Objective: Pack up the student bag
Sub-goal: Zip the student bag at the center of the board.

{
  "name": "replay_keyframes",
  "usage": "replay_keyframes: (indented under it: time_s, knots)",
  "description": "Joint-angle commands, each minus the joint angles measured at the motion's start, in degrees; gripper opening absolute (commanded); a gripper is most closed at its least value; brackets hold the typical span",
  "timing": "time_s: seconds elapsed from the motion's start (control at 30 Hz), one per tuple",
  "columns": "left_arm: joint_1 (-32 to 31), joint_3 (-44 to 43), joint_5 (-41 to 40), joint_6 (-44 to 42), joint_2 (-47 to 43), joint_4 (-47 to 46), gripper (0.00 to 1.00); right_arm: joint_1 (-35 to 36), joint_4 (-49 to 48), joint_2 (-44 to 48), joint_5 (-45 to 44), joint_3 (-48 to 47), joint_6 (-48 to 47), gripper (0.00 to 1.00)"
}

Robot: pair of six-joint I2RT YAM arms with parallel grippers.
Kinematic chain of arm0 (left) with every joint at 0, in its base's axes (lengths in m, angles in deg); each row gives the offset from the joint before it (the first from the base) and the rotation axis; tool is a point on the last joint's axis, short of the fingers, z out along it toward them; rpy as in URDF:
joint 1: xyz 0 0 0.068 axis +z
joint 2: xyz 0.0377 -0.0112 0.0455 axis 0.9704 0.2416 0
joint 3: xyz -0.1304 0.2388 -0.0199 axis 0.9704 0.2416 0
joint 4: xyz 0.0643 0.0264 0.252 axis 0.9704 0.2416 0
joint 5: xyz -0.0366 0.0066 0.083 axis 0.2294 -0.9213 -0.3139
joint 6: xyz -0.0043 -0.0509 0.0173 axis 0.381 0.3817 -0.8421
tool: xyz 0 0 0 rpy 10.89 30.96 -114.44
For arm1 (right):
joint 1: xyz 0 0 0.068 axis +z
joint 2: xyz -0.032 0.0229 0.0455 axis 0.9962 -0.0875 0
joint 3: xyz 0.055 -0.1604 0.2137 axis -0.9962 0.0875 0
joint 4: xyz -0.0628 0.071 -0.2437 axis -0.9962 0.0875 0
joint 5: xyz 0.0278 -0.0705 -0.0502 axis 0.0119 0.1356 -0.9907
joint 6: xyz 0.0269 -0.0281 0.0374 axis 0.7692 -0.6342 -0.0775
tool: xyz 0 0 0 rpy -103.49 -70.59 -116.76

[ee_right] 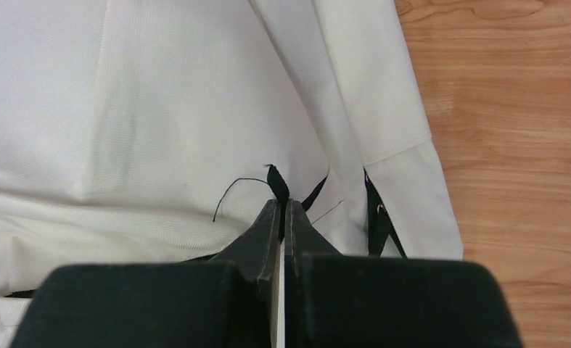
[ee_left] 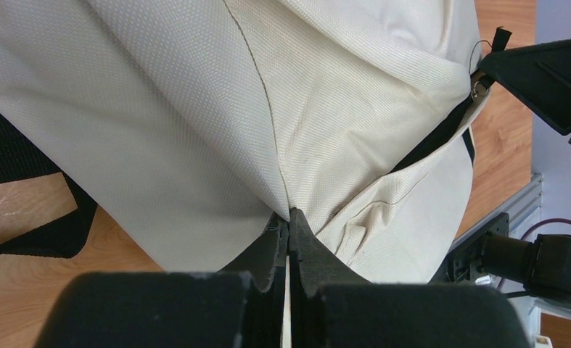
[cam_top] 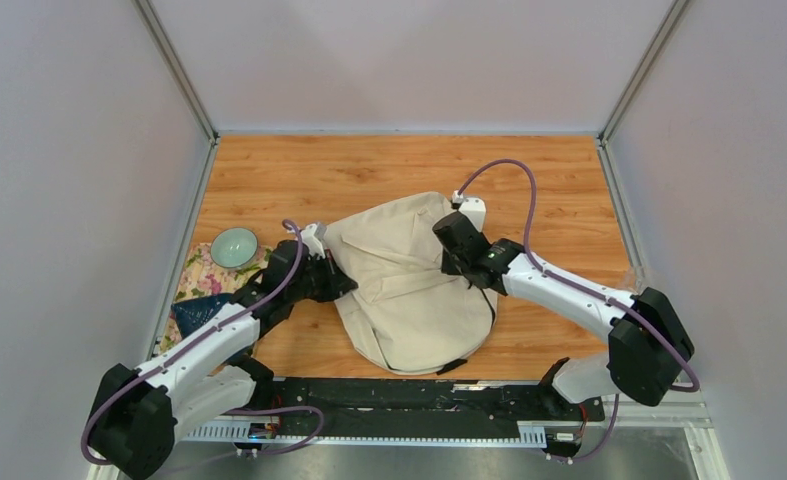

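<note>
The cream-beige student bag (cam_top: 409, 285) lies in the middle of the wooden table, and it also fills the left wrist view (ee_left: 217, 116) and the right wrist view (ee_right: 144, 109). My left gripper (ee_left: 289, 214) is shut on a pinched fold of the bag's fabric at its left side (cam_top: 334, 275). My right gripper (ee_right: 282, 204) is shut on a black zipper pull tab (ee_right: 276, 181) at the bag's upper right (cam_top: 461, 250). In the left wrist view the right gripper's fingers (ee_left: 540, 76) hold that pull at the dark zipper opening (ee_left: 434, 141).
A pale green bowl (cam_top: 234, 246) rests on a floral cloth (cam_top: 204, 280) at the table's left edge, with a dark blue item (cam_top: 199, 312) beside my left arm. Grey walls enclose the table. A black strap (ee_left: 21, 196) trails from the bag.
</note>
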Motion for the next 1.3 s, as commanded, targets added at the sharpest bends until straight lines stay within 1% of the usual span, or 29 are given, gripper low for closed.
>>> replay_keyframes:
  time_s: [0.0,0.1,0.13,0.17,0.23,0.27,0.37,0.43,0.47,0.53,0.57,0.6,0.67,0.7,0.83,0.93,0.97,1.03,1.07,1.13,1.17,1.2,1.27]
  knots:
    - [3.21,0.42,1.34,-3.57,-0.93,2.53,0.0,-2.76,-1.97,2.31,-4.19,1.45,0.86,0.0]
    - [4.62,0.33,5.72,-4.1,-0.32,1.57,0.0,-3.82,-3.29,3.1,-1.47,2.24,0.68,0.0]
    - [4.62,0.33,6.61,-4.1,-0.14,1.21,0.05,-3.73,-3.64,3.45,-0.59,2.51,0.42,0.0]
    - [4.71,0.16,7.4,-3.75,-0.05,0.78,0.21,-3.82,-4.6,3.89,0.47,2.77,0.42,0.0]
    - [4.71,-0.54,9.25,-2.08,0.3,0.16,0.34,-3.82,-5.31,4.16,2.93,3.56,0.94,0.0]
    - [4.71,-0.9,9.69,-1.29,0.3,0.16,0.43,-3.73,-5.92,4.51,3.64,3.83,1.21,0.0]
    - [4.63,-1.69,10.23,3.53,-0.05,1.29,0.6,-3.82,-6.98,4.86,5.83,4.79,2.08,0.0]
    - [4.71,-1.78,9.35,5.21,-0.84,3.49,0.62,-3.73,-7.24,5.04,6.89,5.06,2.35,0.0]
    - [4.71,-1.69,9.26,7.57,-1.19,4.1,0.66,-3.64,-7.33,5.12,7.07,5.23,2.53,0.0]
    - [4.62,0.59,11.79,10.57,-2.68,1.58,0.66,-3.64,-7.33,5.48,7.51,5.5,2.53,0.0]
    - [4.28,1.64,12.68,13.89,-3.21,-0.09,0.66,-3.73,-7.51,5.56,7.51,5.59,2.61,0.0]
    - [3.84,3.74,13.12,15.31,-4.0,-3.33,0.68,-3.64,-7.51,5.74,7.68,5.67,2.53,0.0]
    - [2.7,5.25,12.43,17.43,-4.27,-5.9,0.69,-3.73,-7.6,5.92,7.86,5.67,2.53,0.0]
    - [1.47,5.95,11.99,17.78,-3.66,-7.82,0.69,-3.73,-7.6,6.0,8.12,5.5,2.53,0.0]
    - [-0.73,6.22,10.41,17.88,-0.5,-10.47,0.69,-3.64,-7.77,6.53,8.65,5.59,2.61,0.0]
    - [-1.0,6.57,9.79,18.31,1.88,-13.72,0.69,-3.64,-8.12,7.32,9.09,6.02,2.62,0.0]
    - [-1.0,6.66,9.7,18.58,2.32,-14.77,0.64,-3.73,-8.3,7.67,9.27,6.2,2.7,0.0]
    - [-1.0,6.4,9.44,18.23,3.9,-17.15,0.49,-3.64,-8.65,7.76,9.97,6.64,2.79,0.0]
    - [-1.0,6.22,9.17,17.71,4.25,-17.25,0.37,-3.73,-8.74,7.76,9.97,6.99,2.88,0.0]
    - [-1.0,5.26,8.82,16.83,5.48,-16.64,0.22,-3.64,-8.48,7.5,9.36,7.17,2.97,0.0]
    - [-1.0,5.08,8.64,15.78,5.75,-16.02,0.07,-3.64,-8.13,7.41,8.83,7.17,2.88,0.0]
    - [-1.0,4.64,8.29,15.16,6.01,-14.36,0.0,-3.73,-7.86,7.32,7.78,7.17,2.88,0.0]
    - [-0.83,4.38,7.42,12.71,5.93,-12.25,0.0,-3.82,-7.34,6.88,6.29,6.99,2.88,0.0]
